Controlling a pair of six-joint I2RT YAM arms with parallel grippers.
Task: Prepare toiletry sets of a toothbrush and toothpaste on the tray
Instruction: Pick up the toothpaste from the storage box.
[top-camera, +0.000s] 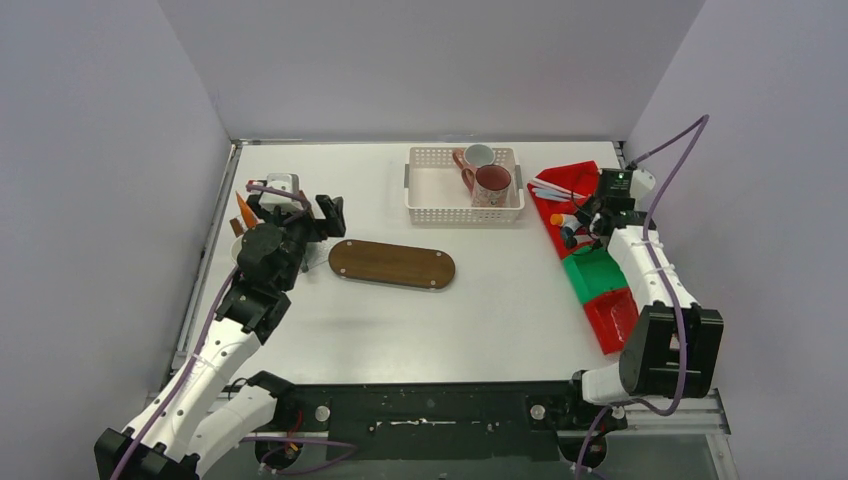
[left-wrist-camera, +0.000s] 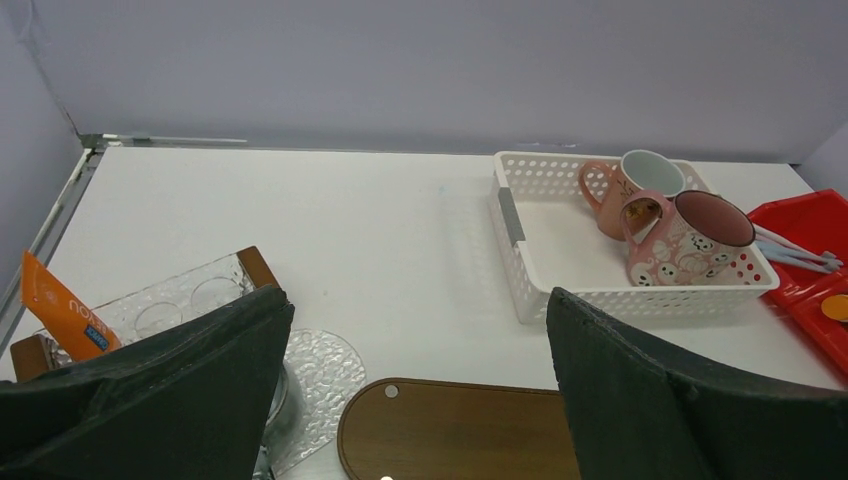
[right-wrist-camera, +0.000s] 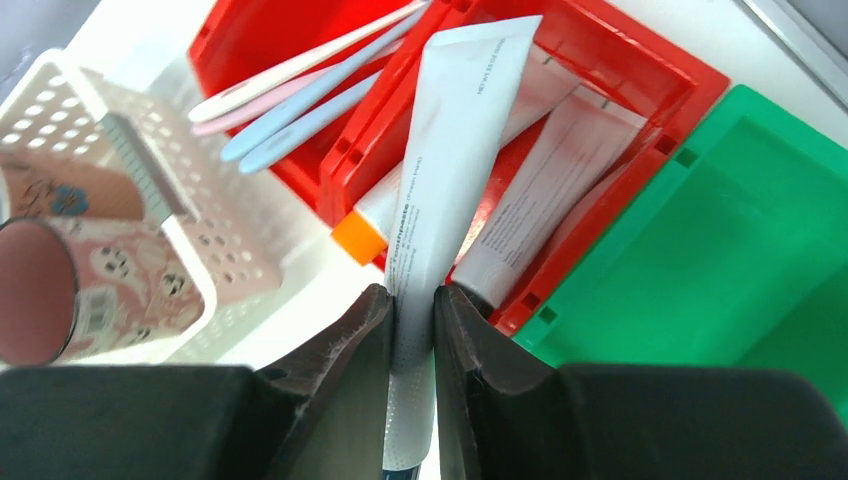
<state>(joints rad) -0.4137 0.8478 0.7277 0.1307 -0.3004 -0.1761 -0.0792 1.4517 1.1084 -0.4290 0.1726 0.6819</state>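
1. Right gripper (right-wrist-camera: 410, 300) pinches a tube (right-wrist-camera: 455, 140) over the red bin (right-wrist-camera: 650, 70), far right, likely to lift it out.
2. Left gripper (left-wrist-camera: 418, 300), spread wide and empty, hangs by the tray (top-camera: 392, 264), likely waiting.

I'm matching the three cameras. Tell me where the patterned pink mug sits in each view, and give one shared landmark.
Top external: the mug is at the back, right of centre, in the basket's right end.
Left wrist: mug at right, mid-height, inside the basket.
Right wrist: mug at the lower-left edge, left of the tube.
Shared landmark: the white basket.
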